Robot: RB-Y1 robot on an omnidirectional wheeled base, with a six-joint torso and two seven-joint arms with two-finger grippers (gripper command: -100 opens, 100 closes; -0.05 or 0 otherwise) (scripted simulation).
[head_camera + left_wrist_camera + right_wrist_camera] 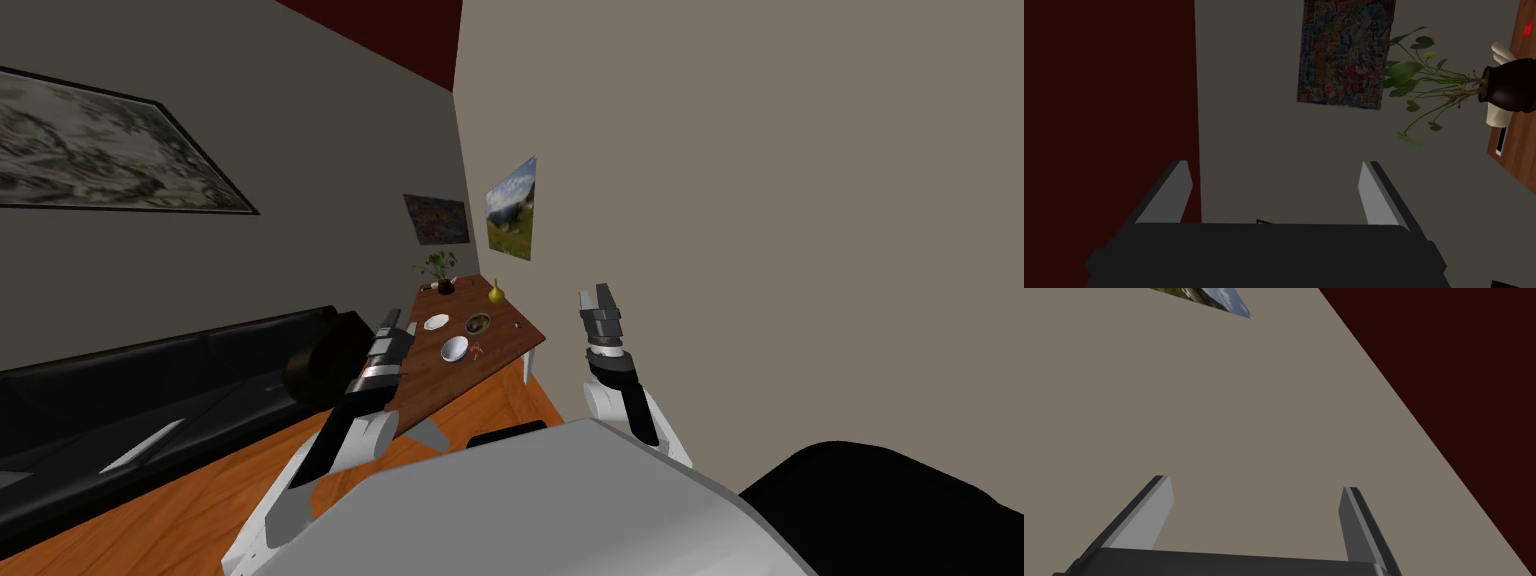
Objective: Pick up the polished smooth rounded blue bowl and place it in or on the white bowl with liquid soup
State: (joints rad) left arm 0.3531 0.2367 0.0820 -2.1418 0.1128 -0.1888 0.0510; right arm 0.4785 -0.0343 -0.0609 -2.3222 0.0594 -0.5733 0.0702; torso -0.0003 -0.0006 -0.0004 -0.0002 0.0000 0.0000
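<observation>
Sofa: you have one black sofa (150, 400) across the lower left of the head view. Keep the base off it as you close in.
Wall pictures: three, counted left to right: a large framed picture (110, 145) at upper left, a poster (436, 218), and a landscape picture (512, 208) near the centre.
Left gripper: the left gripper (388, 322) is spread and empty, just left of centre at the tabletop's left edge, aimed at the wall rather than down.
Tabletop: one wooden tabletop (500, 365) sits at the centre of the head view.
Dishes: three. A white dish (436, 322) is on the left and a soup bowl (477, 323) with a dark filling is just beside it on the right. Below them in the frame is the pale blue bowl (455, 349), apart from both.
Other things: one plant pot (445, 286), one yellow vase (495, 292) and one orange bit (481, 350) just right of the blue bowl.
Right gripper: the right gripper (598, 295) is spread and empty, right of centre, facing bare wall.
Step in hand: this looks like the approach. Roll nearer first, since the bowls are beyond both grippers. Then tip the left gripper downward, straddle the blue bowl's near rim and pinch the wall, steering clear of the orange bit.
</observation>
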